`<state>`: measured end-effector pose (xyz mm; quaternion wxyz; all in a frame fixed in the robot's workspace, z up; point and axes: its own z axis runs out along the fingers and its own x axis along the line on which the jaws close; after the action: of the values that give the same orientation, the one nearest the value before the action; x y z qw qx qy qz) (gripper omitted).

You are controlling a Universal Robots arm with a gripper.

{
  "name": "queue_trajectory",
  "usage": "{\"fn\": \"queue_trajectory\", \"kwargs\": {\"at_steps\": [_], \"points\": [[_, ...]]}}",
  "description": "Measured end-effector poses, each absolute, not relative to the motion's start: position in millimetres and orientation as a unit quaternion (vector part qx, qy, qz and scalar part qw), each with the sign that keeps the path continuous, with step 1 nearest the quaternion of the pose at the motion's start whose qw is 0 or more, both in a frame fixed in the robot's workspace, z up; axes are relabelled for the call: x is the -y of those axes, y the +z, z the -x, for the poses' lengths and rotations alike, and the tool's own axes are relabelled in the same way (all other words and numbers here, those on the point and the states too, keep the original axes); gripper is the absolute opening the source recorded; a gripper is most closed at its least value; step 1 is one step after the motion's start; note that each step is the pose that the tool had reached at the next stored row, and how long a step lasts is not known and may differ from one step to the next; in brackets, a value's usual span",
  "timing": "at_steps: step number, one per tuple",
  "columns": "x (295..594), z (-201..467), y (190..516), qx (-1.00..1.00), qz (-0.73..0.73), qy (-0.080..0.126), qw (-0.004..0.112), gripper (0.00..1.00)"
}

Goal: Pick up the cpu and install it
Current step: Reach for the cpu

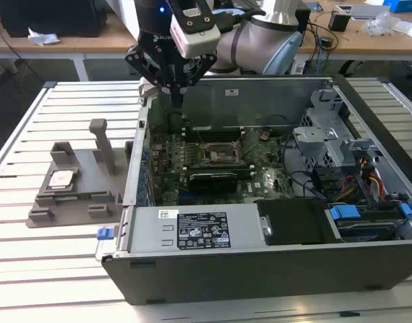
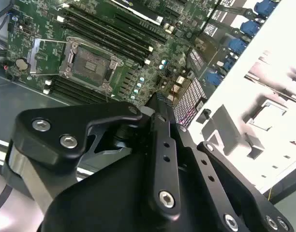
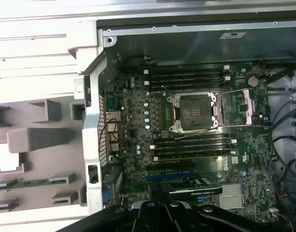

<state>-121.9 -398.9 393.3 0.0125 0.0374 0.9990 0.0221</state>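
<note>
Underneath everything, a white slatted counter (image 1: 58,269). On it, across the middle and the exterior view's right, an open dark computer case (image 1: 293,269) with its green motherboard (image 1: 266,182) facing up. Over the case's far left corner, a grey-and-blue robot arm (image 1: 260,40), coming in from the far side. Just beside the case on the exterior view's left, a grey plastic tray (image 1: 64,202) with an upright post. At the arm's end, the black pincer (image 1: 176,102), pointing down above the far left edge of the motherboard, closed to a narrow tip and gripping nothing. Near the middle of the board, the silver-framed socket (image 1: 215,153). Smallest, the cpu (image 1: 61,179): flat in a recess on the tray's left part, silvery top up, well apart from pincer and socket. Seen too in the first wrist view as a pale square (image 3: 6,158).
</note>
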Motion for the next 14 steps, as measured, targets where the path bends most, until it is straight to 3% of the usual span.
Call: {"fn": "queue_trajectory", "kwargs": {"at_steps": [14], "points": [[399, 160, 393, -0.999, -0.037, 0.022, 0.012, 0.11]]}}
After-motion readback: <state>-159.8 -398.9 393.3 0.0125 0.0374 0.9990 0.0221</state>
